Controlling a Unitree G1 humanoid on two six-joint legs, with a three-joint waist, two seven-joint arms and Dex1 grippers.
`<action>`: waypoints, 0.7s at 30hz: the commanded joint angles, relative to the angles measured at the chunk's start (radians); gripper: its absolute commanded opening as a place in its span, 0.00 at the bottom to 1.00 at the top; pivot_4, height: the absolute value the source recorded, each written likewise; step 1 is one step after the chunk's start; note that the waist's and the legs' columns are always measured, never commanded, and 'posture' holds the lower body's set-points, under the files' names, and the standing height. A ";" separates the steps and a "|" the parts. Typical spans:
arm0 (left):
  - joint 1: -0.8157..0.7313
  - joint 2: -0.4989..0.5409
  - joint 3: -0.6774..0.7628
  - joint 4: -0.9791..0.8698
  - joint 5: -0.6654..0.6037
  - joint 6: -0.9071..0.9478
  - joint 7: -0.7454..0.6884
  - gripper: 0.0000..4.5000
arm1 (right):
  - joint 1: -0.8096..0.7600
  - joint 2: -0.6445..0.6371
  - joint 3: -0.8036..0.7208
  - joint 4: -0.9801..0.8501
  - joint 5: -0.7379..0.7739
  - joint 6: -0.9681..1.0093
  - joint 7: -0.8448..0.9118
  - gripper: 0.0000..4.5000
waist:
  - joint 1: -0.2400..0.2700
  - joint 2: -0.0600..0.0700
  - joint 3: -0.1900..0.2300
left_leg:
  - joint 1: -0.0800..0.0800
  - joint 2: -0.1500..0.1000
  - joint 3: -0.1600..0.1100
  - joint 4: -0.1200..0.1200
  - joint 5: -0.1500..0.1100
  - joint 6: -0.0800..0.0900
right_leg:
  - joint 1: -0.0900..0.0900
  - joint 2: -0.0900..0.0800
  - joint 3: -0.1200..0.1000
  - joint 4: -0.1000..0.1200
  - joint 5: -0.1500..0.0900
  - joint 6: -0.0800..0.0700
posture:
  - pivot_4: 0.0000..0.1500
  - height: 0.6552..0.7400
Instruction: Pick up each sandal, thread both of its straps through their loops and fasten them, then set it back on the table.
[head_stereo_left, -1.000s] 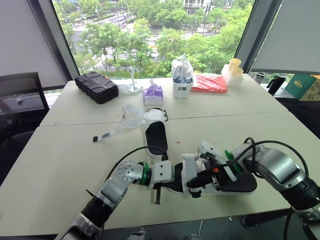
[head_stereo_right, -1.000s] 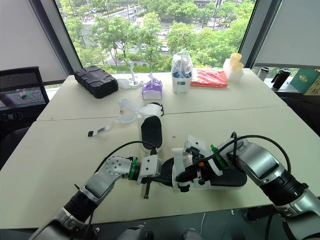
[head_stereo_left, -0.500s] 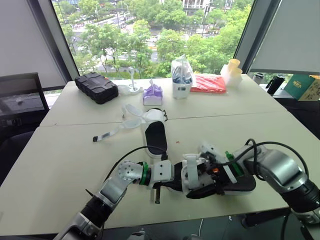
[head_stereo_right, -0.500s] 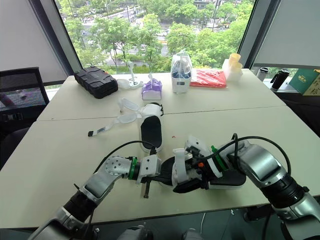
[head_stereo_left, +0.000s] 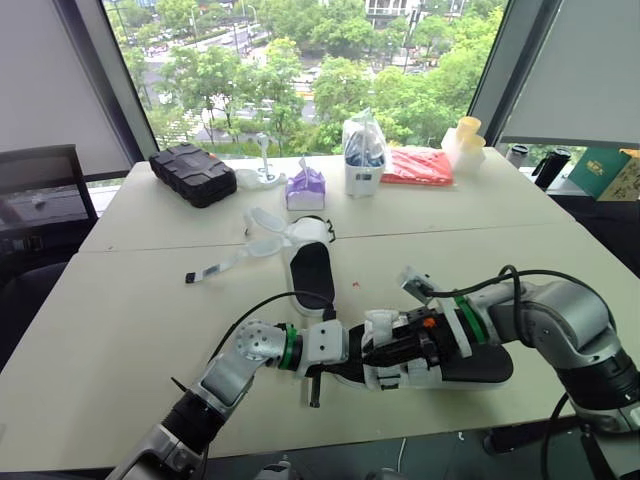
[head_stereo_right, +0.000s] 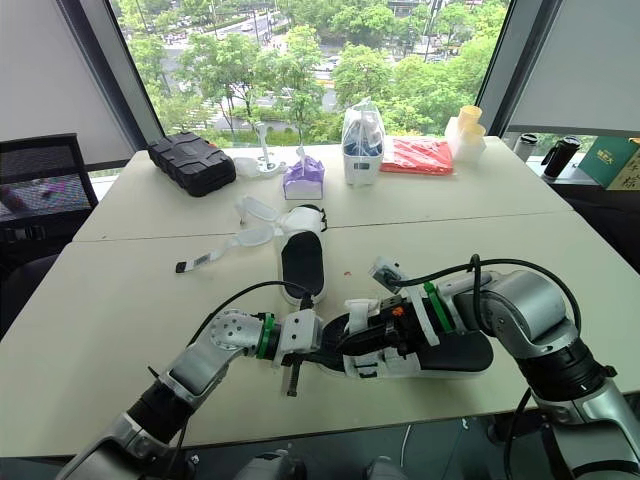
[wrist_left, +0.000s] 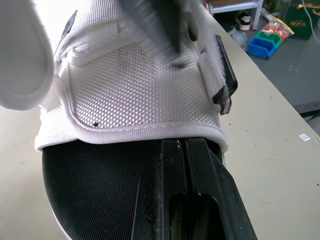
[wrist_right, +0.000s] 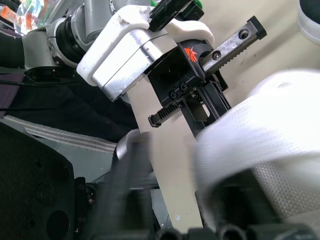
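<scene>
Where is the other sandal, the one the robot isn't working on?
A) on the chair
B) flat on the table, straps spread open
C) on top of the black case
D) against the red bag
B: the second sandal lies flat on the table, beyond the sandal being handled, with its white straps splayed out unfastened.

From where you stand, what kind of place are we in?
Probably an office or meeting room several floors up. Tall windows look down on treetops and a street. Pale tables are pushed together, and a black office chair stands at the robot's left.
</scene>
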 joint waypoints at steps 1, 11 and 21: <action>0.028 0.023 -0.046 0.062 0.056 0.026 -0.001 0.00 | -0.020 0.003 -0.038 -0.010 0.039 0.006 -0.006 0.01 | 0.000 0.000 0.000 | 0.000 0.000 0.000 0.000 0.000 0.000 | 0.000 0.000 0.000 0.000 0.000 0.000 | 1.00 1.00; 0.028 0.019 -0.050 0.066 0.057 0.022 -0.003 0.00 | 0.110 -0.035 0.074 -0.038 -0.090 -0.163 -0.033 0.01 | 0.000 0.000 0.000 | 0.000 0.000 0.000 0.000 0.000 0.000 | 0.000 0.000 0.000 0.000 0.000 0.000 | 1.00 1.00; 0.046 0.026 -0.056 0.048 0.052 0.029 0.001 0.00 | 0.130 -0.039 0.070 0.013 -0.140 -0.249 -0.026 0.07 | -0.002 -0.002 -0.001 | 0.003 0.001 0.000 0.000 -0.001 -0.002 | 0.002 0.001 0.000 0.000 0.000 0.000 | 1.00 1.00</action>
